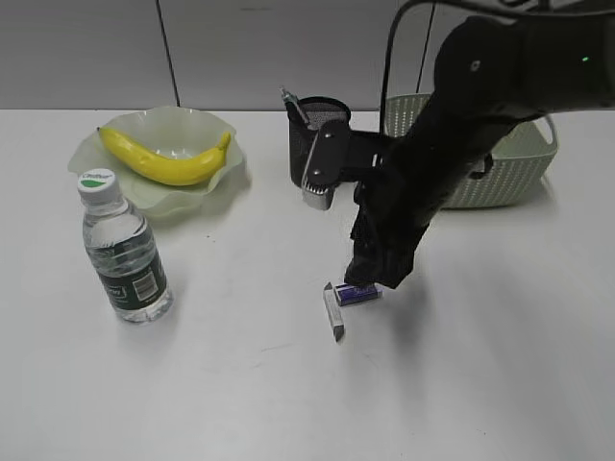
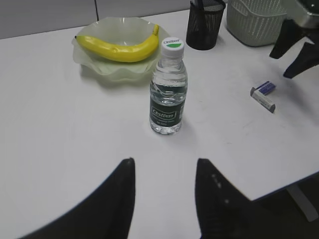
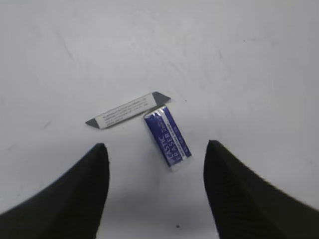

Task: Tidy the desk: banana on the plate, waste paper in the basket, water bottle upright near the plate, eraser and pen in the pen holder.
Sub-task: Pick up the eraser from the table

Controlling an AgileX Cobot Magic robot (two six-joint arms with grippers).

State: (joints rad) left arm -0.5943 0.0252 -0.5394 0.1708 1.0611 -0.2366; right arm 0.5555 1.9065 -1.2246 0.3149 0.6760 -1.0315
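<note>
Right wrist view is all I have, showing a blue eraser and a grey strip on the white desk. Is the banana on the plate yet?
Observer: Yes, the yellow curved banana lies in the pale green ruffled plate.
Operator: And the bottle?
Observer: The clear plastic water bottle with the white cap stands upright in front of the plate.
Operator: Where is the pen holder from my pincer?
Observer: The black mesh pen holder stands behind the right pincer, beside the sage-green perforated basket.
Operator: Is the left pincer busy?
Observer: No, the left pincer is open and empty, short of the bottle.
</note>
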